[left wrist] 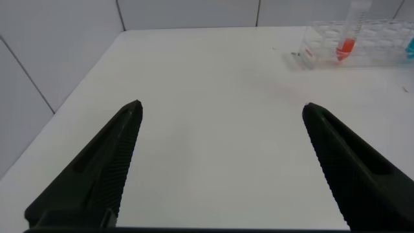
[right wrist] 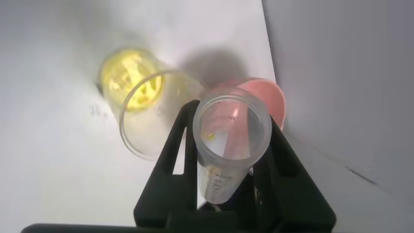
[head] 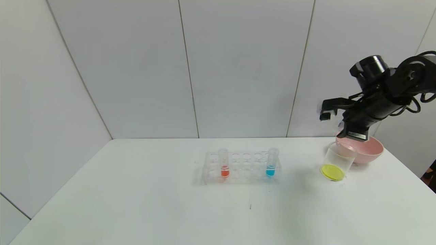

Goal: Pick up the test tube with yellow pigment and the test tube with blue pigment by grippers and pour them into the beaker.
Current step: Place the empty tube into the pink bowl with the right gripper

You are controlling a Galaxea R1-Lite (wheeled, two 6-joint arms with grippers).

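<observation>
Yellow liquid lies in the beaker (head: 335,163) just beside the pink bowl (head: 366,151). Above them my right gripper (right wrist: 229,139) pinches the drained tube (right wrist: 226,145). Blue's tube (head: 271,162) stands in the rack (head: 242,168). My left gripper (left wrist: 223,162) hangs spread over the table (left wrist: 207,97).

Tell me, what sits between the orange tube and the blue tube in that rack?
Only empty rack holes separate the orange tube from the blue tube, as the head view shows.

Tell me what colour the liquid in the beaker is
Yellow. The beaker holds a shallow yellow layer at its bottom, clearest in the head view.
</observation>
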